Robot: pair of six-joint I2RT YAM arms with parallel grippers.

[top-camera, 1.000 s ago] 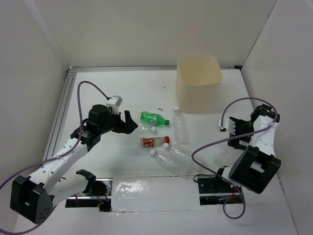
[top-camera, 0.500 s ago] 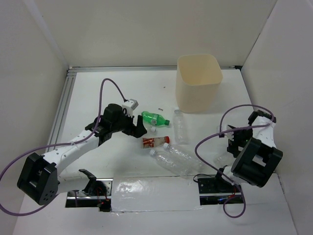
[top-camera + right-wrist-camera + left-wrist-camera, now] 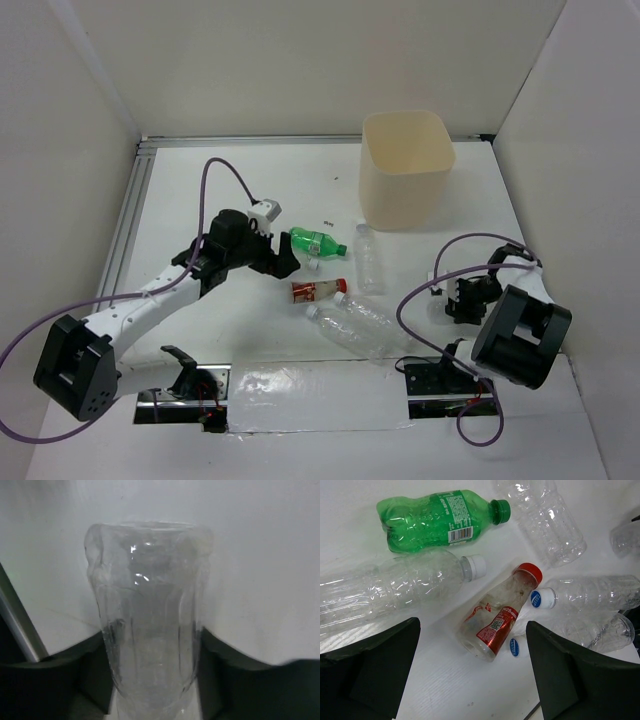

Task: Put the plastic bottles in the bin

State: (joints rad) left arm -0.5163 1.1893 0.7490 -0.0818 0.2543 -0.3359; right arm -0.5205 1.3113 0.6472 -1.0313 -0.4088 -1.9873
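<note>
The beige bin (image 3: 407,170) stands at the back. Several plastic bottles lie in a cluster mid-table: a green one (image 3: 316,241), a short red-labelled one (image 3: 318,290), a slim clear one (image 3: 368,257) and a large clear one (image 3: 352,326). My left gripper (image 3: 283,258) hovers open at the cluster's left edge. In its wrist view the red-labelled bottle (image 3: 500,615) lies between and beyond its fingers, with the green bottle (image 3: 435,520) and a white-capped clear bottle (image 3: 395,587) farther off. At the right, my right gripper (image 3: 462,305) is closing on a clear bottle (image 3: 150,605), which is between its fingers.
White walls close in the table on the left, back and right. A metal rail (image 3: 130,210) runs along the left edge. Purple cables loop over both arms. A clear bottle with a blue-and-white cap (image 3: 514,647) lies by the red-labelled bottle.
The left arm reached right toward the bottle cluster, still open. The right arm swung down and left over the clear bottle by the right wall, and its jaws began closing onto it.
</note>
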